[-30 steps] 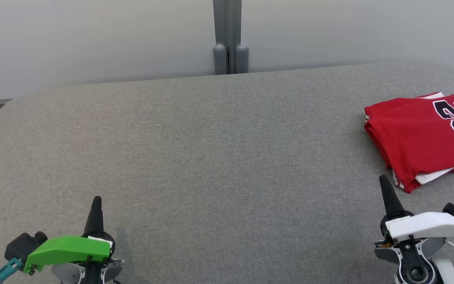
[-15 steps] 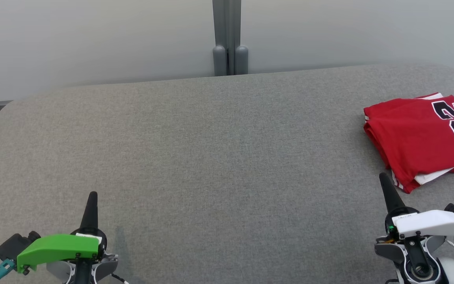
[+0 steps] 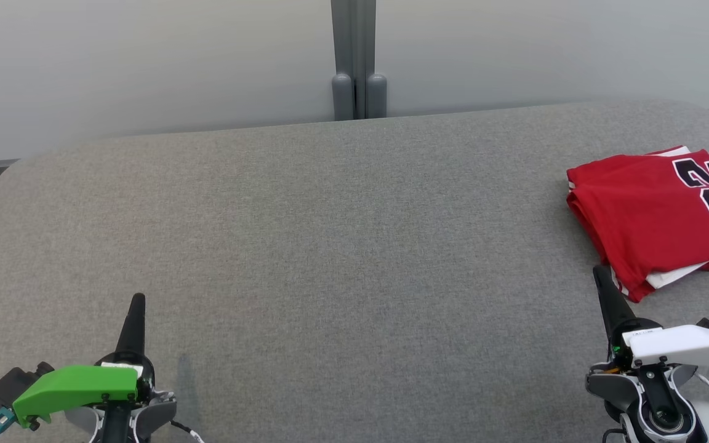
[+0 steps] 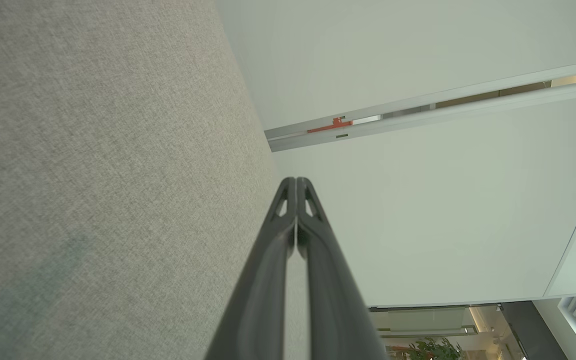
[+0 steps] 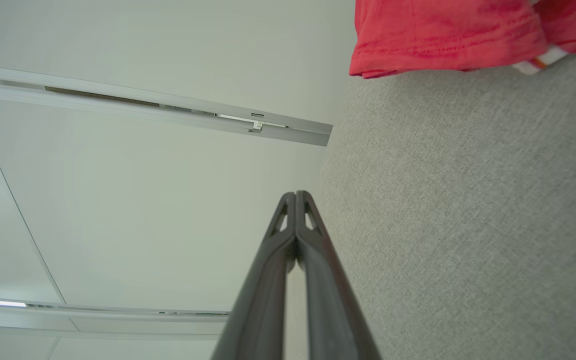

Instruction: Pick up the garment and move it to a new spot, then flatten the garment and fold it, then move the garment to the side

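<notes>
Right gripper (image 3: 602, 275), fingers pressed together and empty, points at the near corner of the folded red number-23 jersey (image 3: 650, 215), which lies at the grey tabletop's (image 3: 342, 246) right edge. Left gripper (image 3: 136, 304), also closed, rests well apart. A grey post (image 3: 354, 61) stands behind.

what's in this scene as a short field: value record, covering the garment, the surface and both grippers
garment: red folded jersey with white trim and a black 23, at the right side, cut by the picture's edge
surface: grey fabric-covered table, rounded far corners
left gripper: shut, holding nothing, at the near left
right gripper: shut, holding nothing, tip close to the jersey's near corner
backdrop: pale wall panels, grey post
task stage: jersey looks folded and set aside
</notes>
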Motion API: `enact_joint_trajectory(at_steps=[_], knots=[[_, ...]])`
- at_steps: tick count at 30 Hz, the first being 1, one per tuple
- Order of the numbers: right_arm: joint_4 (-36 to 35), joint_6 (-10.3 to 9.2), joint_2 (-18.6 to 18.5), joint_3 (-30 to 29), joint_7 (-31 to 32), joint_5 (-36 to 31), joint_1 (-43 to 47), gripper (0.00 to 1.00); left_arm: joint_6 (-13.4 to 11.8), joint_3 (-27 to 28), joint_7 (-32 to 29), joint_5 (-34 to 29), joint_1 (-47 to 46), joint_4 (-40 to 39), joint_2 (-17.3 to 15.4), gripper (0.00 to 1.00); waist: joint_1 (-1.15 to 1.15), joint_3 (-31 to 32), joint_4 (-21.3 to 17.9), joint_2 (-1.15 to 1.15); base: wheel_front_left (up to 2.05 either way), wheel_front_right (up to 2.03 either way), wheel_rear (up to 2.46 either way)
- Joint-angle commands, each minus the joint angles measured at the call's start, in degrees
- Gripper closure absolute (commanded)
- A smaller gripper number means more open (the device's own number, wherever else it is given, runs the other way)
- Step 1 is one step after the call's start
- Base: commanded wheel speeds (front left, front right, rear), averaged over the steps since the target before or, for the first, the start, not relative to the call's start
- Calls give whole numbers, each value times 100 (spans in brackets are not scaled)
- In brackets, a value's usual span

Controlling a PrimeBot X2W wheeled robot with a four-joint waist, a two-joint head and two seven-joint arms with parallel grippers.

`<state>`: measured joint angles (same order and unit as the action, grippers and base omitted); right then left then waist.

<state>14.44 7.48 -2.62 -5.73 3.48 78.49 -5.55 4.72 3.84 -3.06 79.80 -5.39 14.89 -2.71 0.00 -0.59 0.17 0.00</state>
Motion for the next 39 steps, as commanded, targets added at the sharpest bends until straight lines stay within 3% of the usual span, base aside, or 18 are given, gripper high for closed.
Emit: enact_joint_trajectory(at_steps=[1, 31, 39], knots=[[-17, 3, -32, -20, 40, 144, -101, 100, 47, 49, -45, 139, -124, -47, -26, 100, 0, 3, -1, 0, 0, 0, 0], [12, 2, -37, -100, 323, 1378, -164, 100, 213, 298, -360, 1258, -152, -149, -30, 100, 0, 60, -17, 0, 0, 0, 0], [12, 2, -38, -101, 334, 1394, -163, 100, 220, 298, -373, 1263, -146, -149, -30, 100, 0, 62, -18, 0, 0, 0, 0]])
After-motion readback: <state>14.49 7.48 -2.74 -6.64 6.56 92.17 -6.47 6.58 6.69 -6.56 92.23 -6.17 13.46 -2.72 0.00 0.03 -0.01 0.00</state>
